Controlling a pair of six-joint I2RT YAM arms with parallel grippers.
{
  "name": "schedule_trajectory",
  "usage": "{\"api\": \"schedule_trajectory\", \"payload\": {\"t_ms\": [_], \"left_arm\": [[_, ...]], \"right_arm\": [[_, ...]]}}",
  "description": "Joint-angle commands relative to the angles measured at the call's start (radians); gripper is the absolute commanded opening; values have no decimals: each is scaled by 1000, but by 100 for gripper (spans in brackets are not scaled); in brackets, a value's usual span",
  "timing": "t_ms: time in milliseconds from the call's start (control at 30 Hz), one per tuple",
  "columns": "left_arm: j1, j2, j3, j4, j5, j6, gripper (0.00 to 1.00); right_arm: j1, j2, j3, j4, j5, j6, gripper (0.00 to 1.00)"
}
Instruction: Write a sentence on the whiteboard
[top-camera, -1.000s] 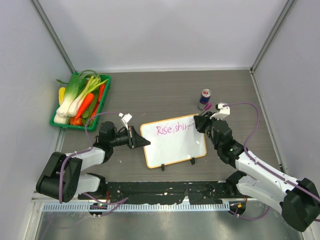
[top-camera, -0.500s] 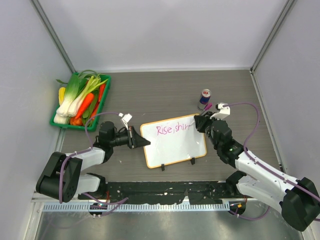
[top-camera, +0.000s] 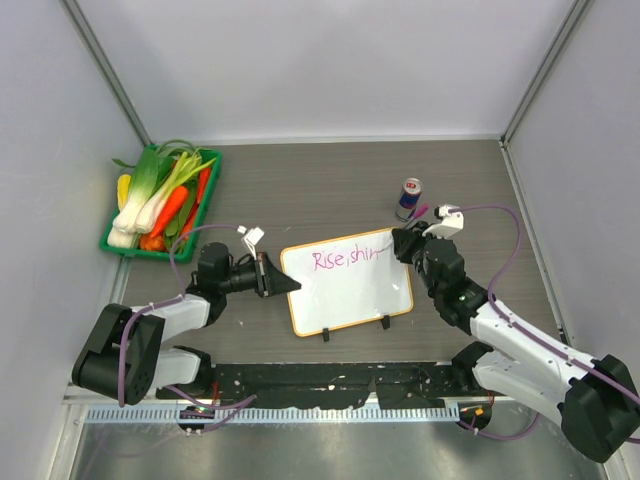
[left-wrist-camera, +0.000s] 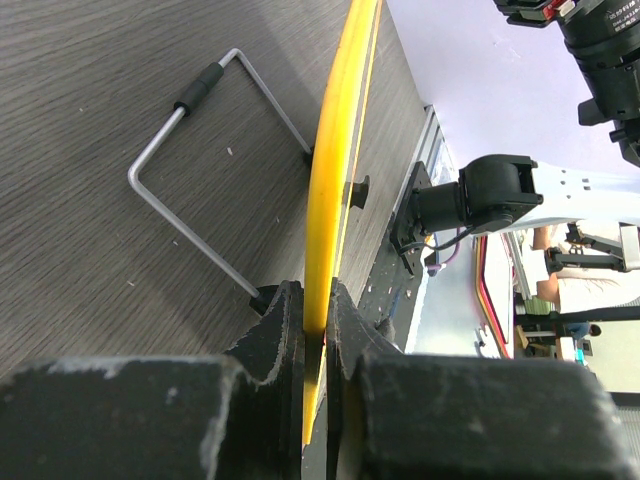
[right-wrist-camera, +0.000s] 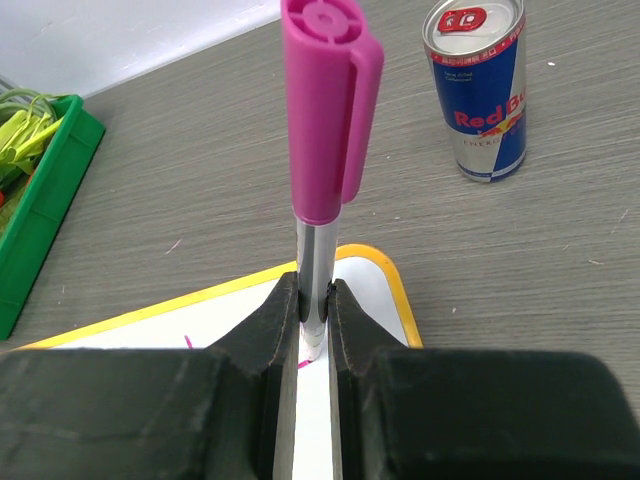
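We see the whiteboard (top-camera: 350, 295) propped up at a slant on the dark wood-grain table (top-camera: 300, 190) between the two arms. Its long axis runs left to right, with the right end swung slightly away from the arm bases. Its two black clip feet (top-camera: 325, 335) sit on the near long edge. The sentence (top-camera: 347, 258) runs along the far edge in pink-magenta script, climbing toward the far right corner.

The left gripper (top-camera: 284, 284) is pinched on the board's left short edge. In its wrist view the orange frame (left-wrist-camera: 335, 170) passes straight between the two pressed fingers (left-wrist-camera: 285, 320).

The right gripper (top-camera: 403, 244) is clamped around a pink marker (right-wrist-camera: 322, 150). The marker's capped end points up and its tip is down on the white surface, just inside the far right corner at the end of the writing.

A Red Bull can (top-camera: 409, 197) stands near, beyond that corner. A green tray of vegetables (top-camera: 130, 251) sits well apart at the far left.
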Motion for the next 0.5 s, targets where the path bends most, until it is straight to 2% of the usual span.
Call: {"api": "schedule_trajectory", "payload": {"t_ms": [0, 467], "left_arm": [[0, 12, 4, -55, -93, 72, 0], [2, 17, 6, -54, -92, 72, 0]], "right_arm": [[-9, 24, 40, -5, 39, -22, 1], [-10, 46, 68, 24, 5, -4, 1]]}}
